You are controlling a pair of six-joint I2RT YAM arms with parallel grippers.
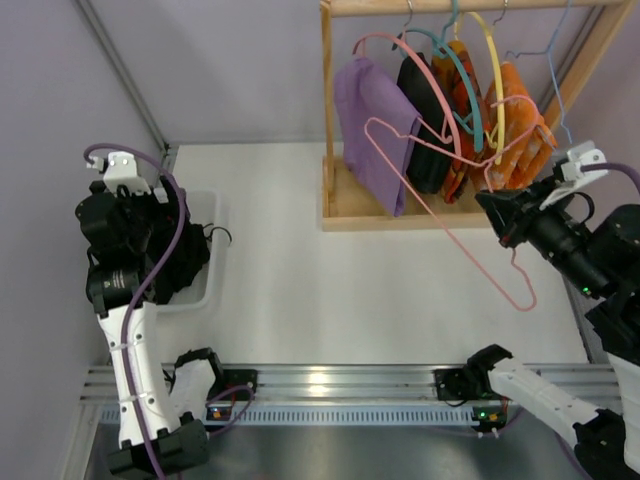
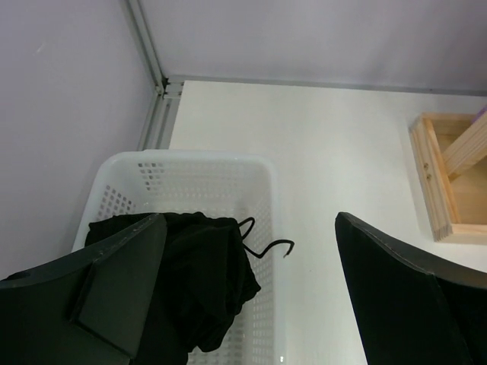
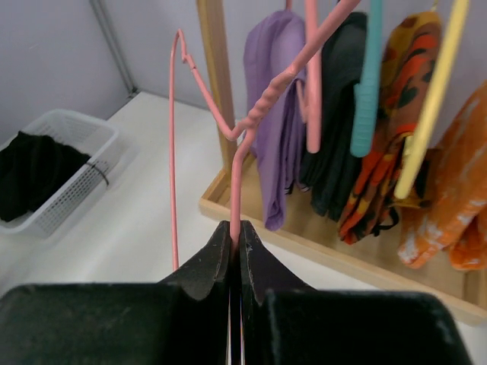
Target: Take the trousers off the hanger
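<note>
Open bench (image 1: pixel 300 270) lies between basket (image 2: pixel 190 163) rim and rack (image 1: pixel 327 100). Left jaws hang apart above the trousers (image 2: pixel 205 274); right jaws clamp the tilted pink hanger (image 3: pixel 235 182).

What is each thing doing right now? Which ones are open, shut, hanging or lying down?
Left end effector, open, above the basket.
Right end effector, shut on the pink hanger.
Pink hanger, bare, no clothes on it.
Black trousers, crumpled inside the basket.
Basket, upright.
Purple clothes, hanging on the wooden rack.
</note>
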